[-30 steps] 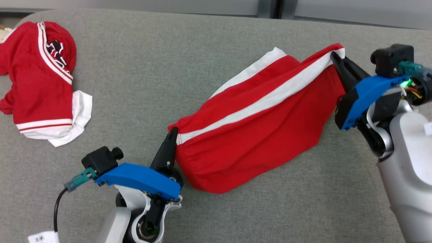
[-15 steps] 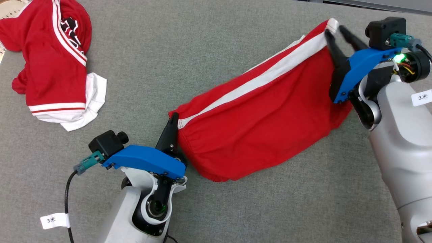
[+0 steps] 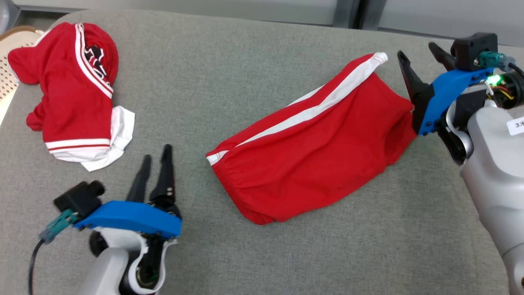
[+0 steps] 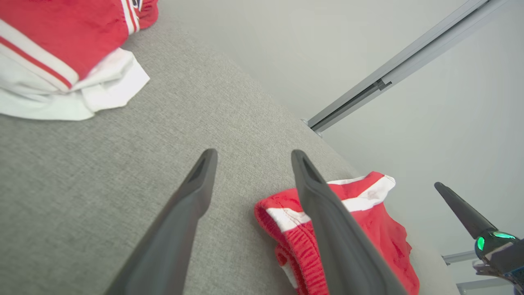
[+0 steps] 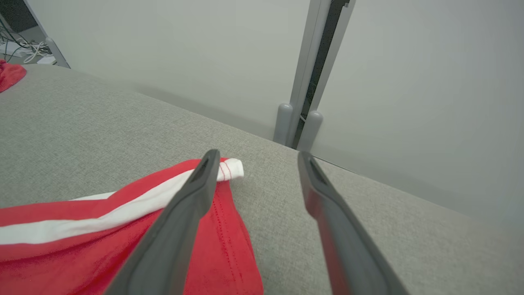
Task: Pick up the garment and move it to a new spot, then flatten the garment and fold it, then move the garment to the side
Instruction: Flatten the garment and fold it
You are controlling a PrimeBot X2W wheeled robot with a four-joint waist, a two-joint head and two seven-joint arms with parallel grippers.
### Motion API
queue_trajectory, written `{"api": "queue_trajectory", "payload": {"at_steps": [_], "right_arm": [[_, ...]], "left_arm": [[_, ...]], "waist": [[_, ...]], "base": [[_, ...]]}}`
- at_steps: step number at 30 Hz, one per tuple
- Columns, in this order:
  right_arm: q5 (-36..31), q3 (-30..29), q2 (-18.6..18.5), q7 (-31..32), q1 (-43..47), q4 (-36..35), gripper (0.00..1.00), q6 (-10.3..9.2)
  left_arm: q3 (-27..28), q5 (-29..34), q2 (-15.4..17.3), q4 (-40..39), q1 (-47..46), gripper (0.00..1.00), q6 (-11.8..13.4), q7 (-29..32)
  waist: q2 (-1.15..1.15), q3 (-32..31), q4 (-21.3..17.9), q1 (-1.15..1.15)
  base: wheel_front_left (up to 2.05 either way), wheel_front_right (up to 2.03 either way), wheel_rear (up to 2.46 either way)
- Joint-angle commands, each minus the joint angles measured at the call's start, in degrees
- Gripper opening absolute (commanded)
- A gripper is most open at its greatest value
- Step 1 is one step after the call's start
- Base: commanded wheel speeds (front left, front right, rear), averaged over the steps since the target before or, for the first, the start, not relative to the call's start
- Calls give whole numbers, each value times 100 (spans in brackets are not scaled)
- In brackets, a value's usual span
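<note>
A pair of red shorts [image 3: 315, 151] lies on the gray table [image 3: 229, 65], a little toward 3 o'clock from the middle of the head view. The shorts lie slanted. One end points to 8 o'clock and the other end points to 2 o'clock. A white stripe [image 3: 311, 110] runs along the top side from end to end. The cloth is a bit wrinkled and not yet folded.

The left claw [image 3: 156, 152] is down at 8 o'clock. Its 2 dark fingers [image 4: 192, 205] are spread apart and point to 12 o'clock. It holds nothing. It is near the 8 o'clock end of the shorts but does not touch it, and gray table shows between them.

The right claw [image 3: 416, 49] is up at 2 o'clock. It is wide open too, and nothing is in it. It sits just beside the 2 o'clock end of the shorts. In the right wrist view, 1 finger crosses in front of the white corner of the hem. I cannot tell if it touches the cloth.

Another red and white piece of clothing [image 3: 73, 94] lies in a bunch at 10 o'clock, well apart from the shorts.
</note>
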Motion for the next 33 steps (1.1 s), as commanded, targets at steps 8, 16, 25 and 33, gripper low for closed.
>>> {"api": "queue_trajectory", "payload": {"at_steps": [8, 16, 25, 33], "right_arm": [[603, 559, -376, 801, 419, 119, 100, 1], [1037, 847, -510, 1270, 571, 173, 100, 1], [1300, 1148, -441, 1543, 632, 301, 18, 0], [1483, 869, -439, 762, 660, 372, 0, 0]], "left_arm": [[271, 502, 503, -208, 393, 100, 317, -509], [303, 571, 467, -252, 431, 100, 413, -642], [295, 525, 366, -164, 436, 100, 357, -720], [212, 598, 245, -77, 332, 100, 218, -800]], "waist": [[0, -153, -19, 0], [0, -1, 188, 0], [0, 21, 311, 0], [0, -94, 156, 0]], "base": [[0, 0, 0], [0, 0, 0], [0, 0, 0], [0, 0, 0]]}}
